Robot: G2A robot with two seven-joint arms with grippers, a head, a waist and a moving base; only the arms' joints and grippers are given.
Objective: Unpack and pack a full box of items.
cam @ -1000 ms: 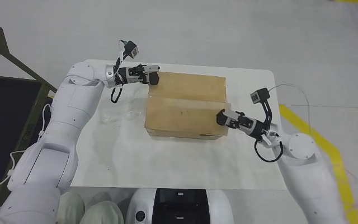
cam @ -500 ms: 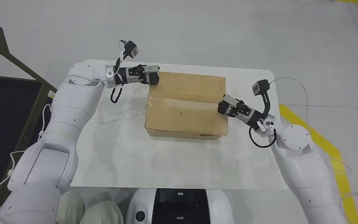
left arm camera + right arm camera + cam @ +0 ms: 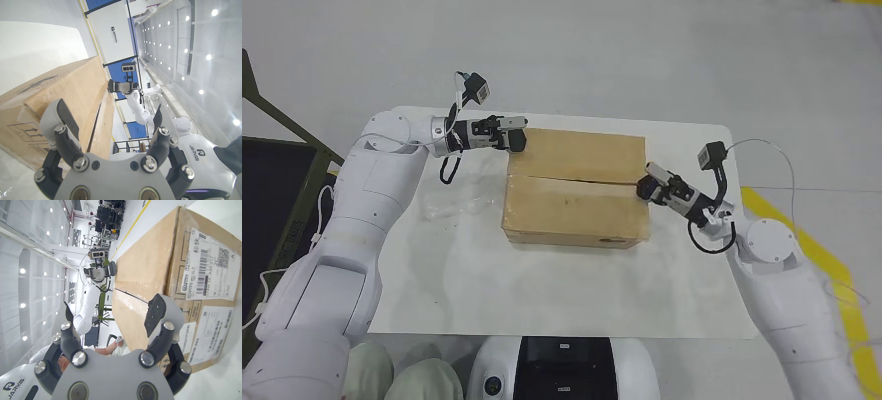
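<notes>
White table [image 3: 442,290] bears the closed box [image 3: 572,190]; left fingers [image 3: 66,117] and right fingers [image 3: 156,313] spread empty at opposite ends.

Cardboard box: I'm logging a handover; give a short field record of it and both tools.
item: cardboard box, on the white table
flaps: both down, seam along the top
left tool: open, at the box's far left corner
right tool: open, at the right end by the seam
nearby: clear plastic, left of the box
</notes>
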